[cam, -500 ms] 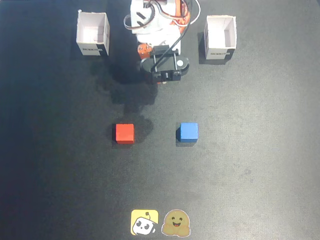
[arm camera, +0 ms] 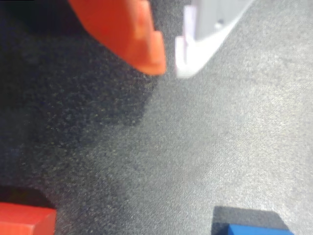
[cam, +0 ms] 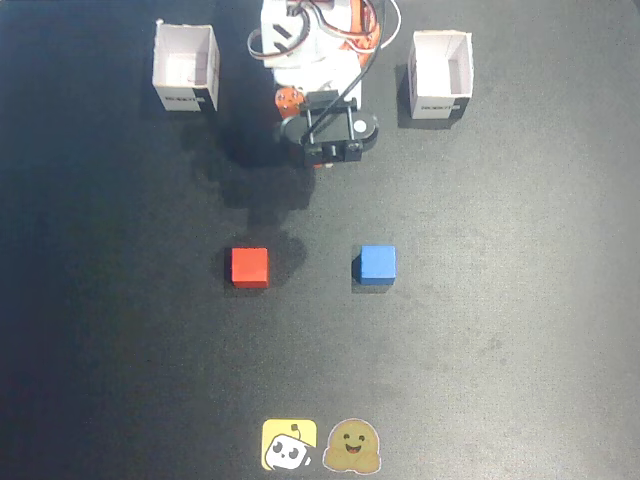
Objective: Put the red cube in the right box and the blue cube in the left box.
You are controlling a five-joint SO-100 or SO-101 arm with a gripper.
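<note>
Tool (arm camera: 168, 66) nearly closed, empty, clear of both cubes.
Wrist view: orange finger (arm camera: 128, 30) and white finger (arm camera: 205, 36) sit with only a narrow gap between their tips, nothing gripped, hanging above bare tabletop (arm camera: 195, 147). Fixed view: arm (cam: 325, 125) folded near its base, between the two white boxes, left box (cam: 186, 67) and right box (cam: 441, 76), both empty. Red cube (cam: 249, 267) and blue cube (cam: 377, 264) rest on the tabletop side by side, apart, red on the view's left.
</note>
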